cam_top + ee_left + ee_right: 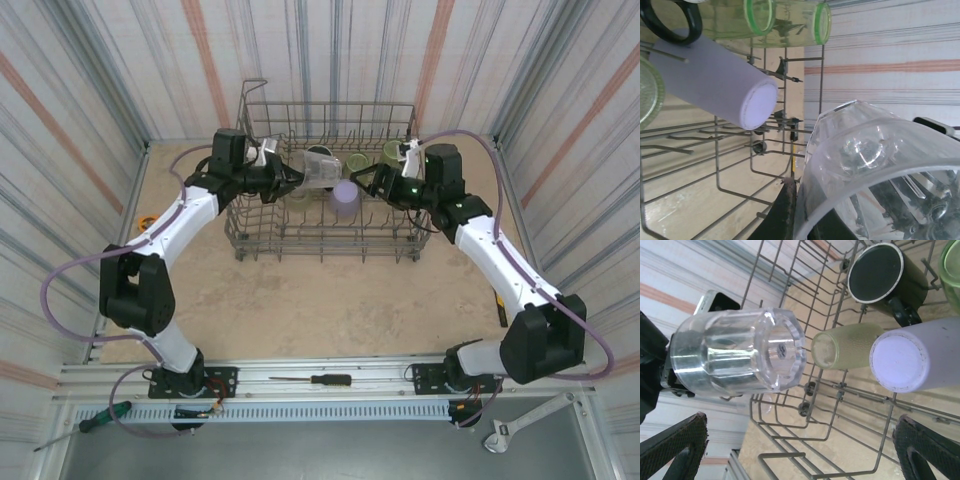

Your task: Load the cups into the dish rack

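The grey wire dish rack (330, 106) stands at the back of the table. My left gripper (296, 176) is shut on the rim of a clear plastic cup (322, 167), held on its side above the rack's middle. In the left wrist view that cup (875, 160) is close up, one finger (784, 212) against its wall. My right gripper (373, 181) hangs open over the rack's right part, nothing between its pads (682, 440), the clear cup (740, 357) just beyond them. A lavender cup (346, 198), olive-green tumblers (357, 160) and a black mug (880, 272) sit in the rack.
Striped walls close in the table on three sides. A black-handled screwdriver (316, 380) lies on the front rail between the arm bases, a green-handled one (100, 418) at the lower left. The tan tabletop (320, 300) lies in front of the rack.
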Robot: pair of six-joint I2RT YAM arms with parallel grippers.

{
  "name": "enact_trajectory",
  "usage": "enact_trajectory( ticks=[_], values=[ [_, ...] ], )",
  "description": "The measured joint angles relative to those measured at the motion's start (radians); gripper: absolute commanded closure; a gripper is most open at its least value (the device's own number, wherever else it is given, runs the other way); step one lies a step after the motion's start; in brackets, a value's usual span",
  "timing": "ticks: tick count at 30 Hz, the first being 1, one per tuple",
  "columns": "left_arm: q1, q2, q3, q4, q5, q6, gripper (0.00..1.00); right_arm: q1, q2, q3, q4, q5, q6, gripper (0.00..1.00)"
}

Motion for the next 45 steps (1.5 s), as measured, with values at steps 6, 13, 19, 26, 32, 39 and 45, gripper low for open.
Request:
enact_trajectory(
  ticks=[6, 13, 19, 26, 32, 39, 45],
  values=[
    [0.002, 0.003, -0.025, 0.106, 0.051, -0.084, 1.0, 0.0, 0.008, -0.019, 0.071, -0.036, 0.033, 0.01],
    [0.002, 0.021, -0.063, 0.246, 0.098, -0.196, 1.0, 0.0, 0.015, -0.035, 0.15, -0.067, 0.089, 0.01],
    [0.008, 0.043, -0.079, 0.328, 0.127, -0.253, 1.0, 0.0, 0.047, -0.029, 0.206, -0.094, 0.159, 0.01],
    [0.008, 0.091, -0.09, 0.454, 0.166, -0.335, 1.0, 0.0, 0.1, -0.022, 0.319, -0.143, 0.257, 0.01],
    [0.008, 0.12, -0.093, 0.544, 0.2, -0.377, 1.0, 0.0, 0.154, 0.019, 0.342, -0.175, 0.309, 0.01],
    [0.008, 0.13, -0.103, 0.596, 0.216, -0.397, 1.0, 0.0, 0.181, 0.021, 0.372, -0.178, 0.361, 0.01],
    [0.008, 0.13, -0.103, 0.608, 0.233, -0.406, 1.0, 0.004, 0.206, 0.043, 0.409, -0.182, 0.392, 0.01]
  ],
)
